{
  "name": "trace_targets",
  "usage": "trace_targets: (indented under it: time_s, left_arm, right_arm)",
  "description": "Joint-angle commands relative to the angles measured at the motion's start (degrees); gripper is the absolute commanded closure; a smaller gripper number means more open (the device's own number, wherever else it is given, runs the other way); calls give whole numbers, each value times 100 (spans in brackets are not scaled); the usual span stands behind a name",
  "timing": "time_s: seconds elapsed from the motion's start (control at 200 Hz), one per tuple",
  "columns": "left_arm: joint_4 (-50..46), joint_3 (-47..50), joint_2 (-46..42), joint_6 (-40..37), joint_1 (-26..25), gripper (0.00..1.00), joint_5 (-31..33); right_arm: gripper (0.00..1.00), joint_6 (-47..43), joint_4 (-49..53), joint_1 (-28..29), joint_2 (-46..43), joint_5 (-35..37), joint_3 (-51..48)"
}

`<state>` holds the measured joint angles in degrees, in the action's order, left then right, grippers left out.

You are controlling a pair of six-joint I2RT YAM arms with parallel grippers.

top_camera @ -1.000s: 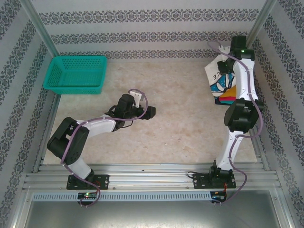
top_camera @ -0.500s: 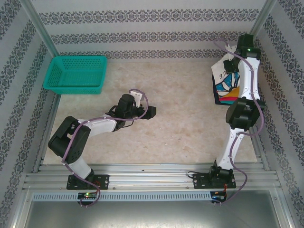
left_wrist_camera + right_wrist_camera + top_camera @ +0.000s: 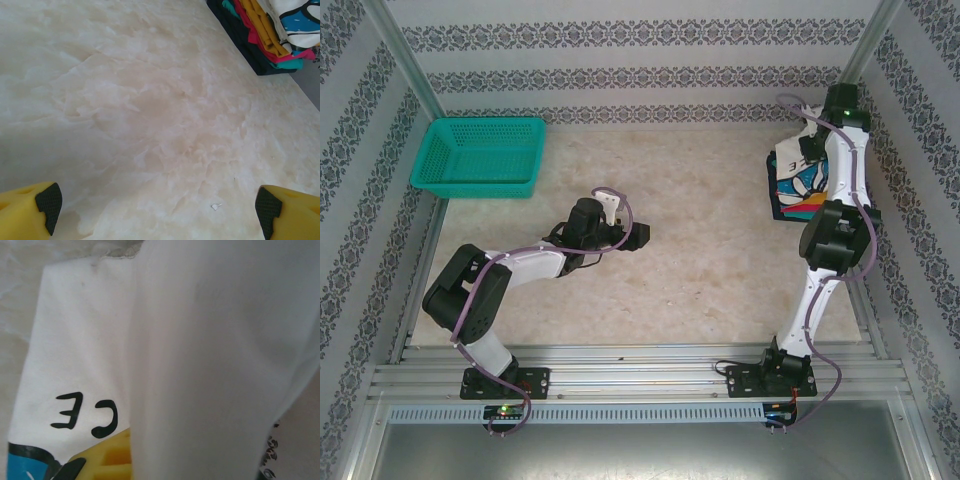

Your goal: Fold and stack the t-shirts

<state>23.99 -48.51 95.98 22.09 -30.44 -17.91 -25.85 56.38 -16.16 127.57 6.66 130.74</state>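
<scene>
A white t-shirt [image 3: 792, 168] with a blue daisy print lies over a stack of folded t-shirts [image 3: 802, 210] at the far right of the table. My right gripper [image 3: 811, 149] is shut on its far part. In the right wrist view the white cloth [image 3: 210, 365] drapes over the jaws, and one yellow finger [image 3: 102, 460] shows below the black lettering [image 3: 85, 415]. The left wrist view catches the stack [image 3: 260, 37] side on, with orange, red and teal layers under the white shirt [image 3: 300, 15]. My left gripper [image 3: 638, 236] hovers open over bare table at mid-table, nothing in it [image 3: 157, 212].
A teal mesh basket [image 3: 480, 155] stands at the far left of the table. Patterned walls close in the table on three sides, and the right wall runs just beside the stack. The marbled tabletop [image 3: 700, 250] lies between the two arms.
My right gripper has moved right and slightly lower, drawing the white t-shirt with it over the stack. The left arm has not moved.
</scene>
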Motion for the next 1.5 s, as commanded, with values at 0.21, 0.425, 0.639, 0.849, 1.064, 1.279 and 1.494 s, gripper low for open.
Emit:
trace_targets:
  time_s: [0.21, 0.425, 0.639, 0.849, 1.064, 1.279, 1.494]
  left_arm:
    - [498, 21, 122, 155, -85, 0, -181]
    - [532, 5, 118, 173, -90, 0, -221]
    - [580, 23, 107, 200, -85, 0, -224]
    - [644, 44, 87, 217, -86, 0, -234]
    - [792, 78, 87, 261, -86, 0, -283]
    - [812, 128, 43, 226, -85, 0, -352]
    - [985, 125, 74, 357, -85, 0, -510]
  right_arm:
    - [91, -397, -763, -33, -127, 472, -275]
    - [25, -439, -969, -27, -131, 739, -321]
    - [20, -410, -1107, -11, -172, 928, -386]
    - [19, 255, -1678, 66, -879, 610, -1103]
    - [17, 1153, -3199, 218, -2192, -53, -3273]
    - [30, 2728, -3750, 177, -2776, -529, -4454]
    - [63, 4745, -5469, -14, -2925, -927, -5655]
